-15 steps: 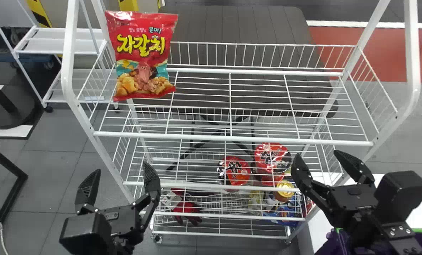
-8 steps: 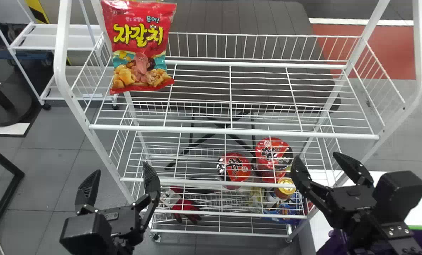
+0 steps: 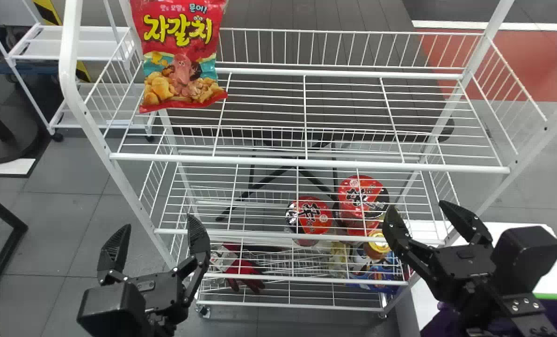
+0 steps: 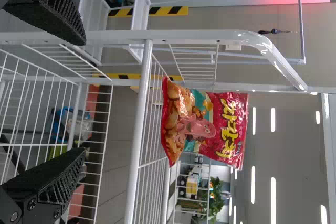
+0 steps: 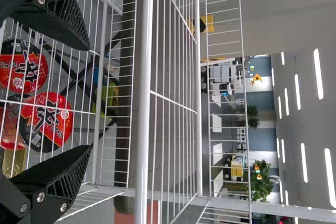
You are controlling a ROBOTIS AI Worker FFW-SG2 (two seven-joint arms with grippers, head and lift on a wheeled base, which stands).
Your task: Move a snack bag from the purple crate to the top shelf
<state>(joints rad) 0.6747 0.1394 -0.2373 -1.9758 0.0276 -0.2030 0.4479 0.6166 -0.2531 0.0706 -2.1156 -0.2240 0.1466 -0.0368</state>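
A red snack bag (image 3: 180,56) stands upright at the left end of the rack's top shelf (image 3: 306,164). Below and in front of that shelf, at the left, my left gripper (image 3: 155,236) is open and holds nothing. At the lower right my right gripper (image 3: 423,217) is likewise open and empty, above the purple crate (image 3: 556,313), which is partly cut off at the corner. The left wrist view has the snack bag (image 4: 205,124) beyond the spread left gripper (image 4: 84,98). Wire shelving lies past the right gripper (image 5: 89,98) in the right wrist view.
Red-lidded cups (image 3: 309,217), a gold-lidded jar (image 3: 377,245) and a red glove (image 3: 245,274) are on the lower shelves. White posts frame the rack at both sides. A white table (image 3: 430,299) stands at the right, another white rack (image 3: 72,42) at the back left.
In the head view the rack and snack bag have shifted upward and grown a little larger. Both grippers have stayed nearly in place there, open throughout.
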